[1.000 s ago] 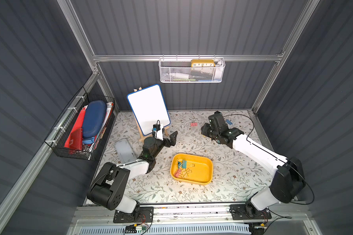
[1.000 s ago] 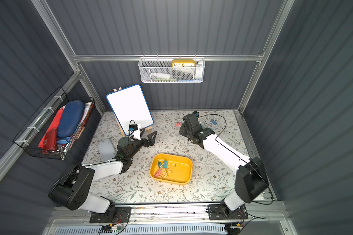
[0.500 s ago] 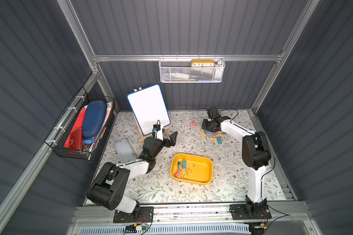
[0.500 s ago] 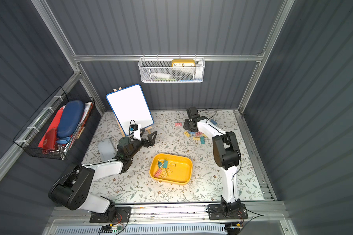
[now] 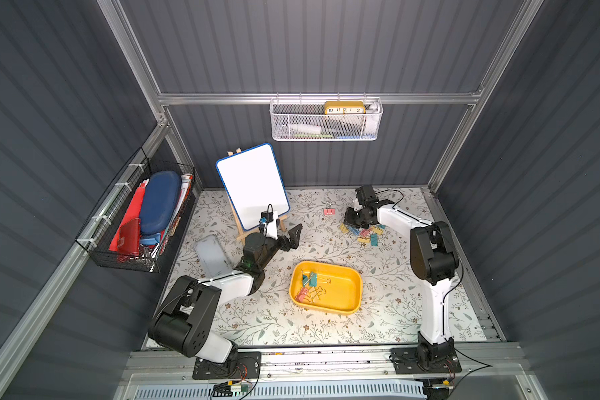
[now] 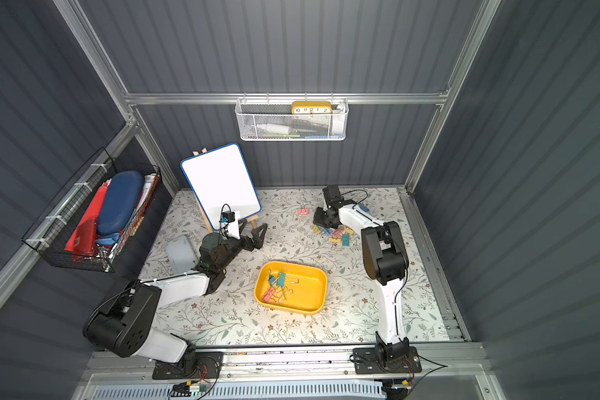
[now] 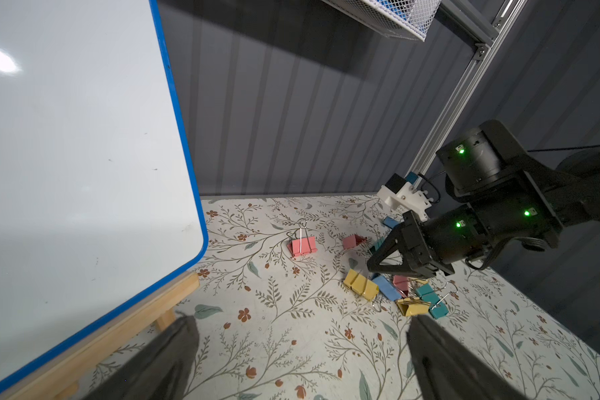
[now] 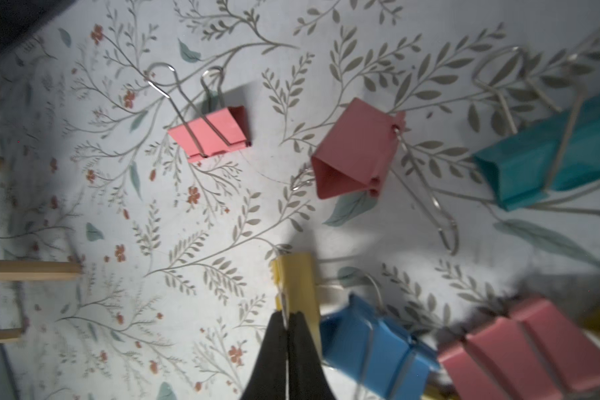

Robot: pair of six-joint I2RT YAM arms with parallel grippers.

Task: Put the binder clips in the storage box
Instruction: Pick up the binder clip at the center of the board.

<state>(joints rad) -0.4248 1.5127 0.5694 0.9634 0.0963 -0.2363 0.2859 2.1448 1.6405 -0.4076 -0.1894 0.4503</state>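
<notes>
The yellow storage box point(image 5: 342, 292) point(image 6: 307, 289) lies front-centre with several binder clips point(image 5: 310, 285) point(image 6: 277, 285) inside. A loose pile of binder clips point(image 5: 362, 233) point(image 6: 334, 233) point(image 7: 395, 291) lies at the back right, with one pink clip point(image 5: 329, 211) point(image 7: 302, 246) point(image 8: 210, 135) apart to its left. My right gripper point(image 5: 349, 221) point(image 6: 317, 221) point(image 7: 371, 266) point(image 8: 286, 315) is down at the pile's left edge. It is shut, with the wire handle of a yellow clip point(image 8: 295, 277) pinched between its tips. My left gripper point(image 5: 291, 239) point(image 6: 257, 237) point(image 7: 302, 323) hovers wide open and empty, left of the box.
A whiteboard on a wooden easel point(image 5: 253, 187) stands at the back left, close behind my left gripper. A grey flat lid point(image 5: 213, 256) lies on the mat to the left. A black wire basket point(image 5: 139, 214) hangs on the left wall, a white mesh basket point(image 5: 326, 121) on the back wall.
The right arm folded back and its gripper dropped to the clip pile, then closed from part-open to shut on the yellow clip's handle. The left arm has stayed still.
</notes>
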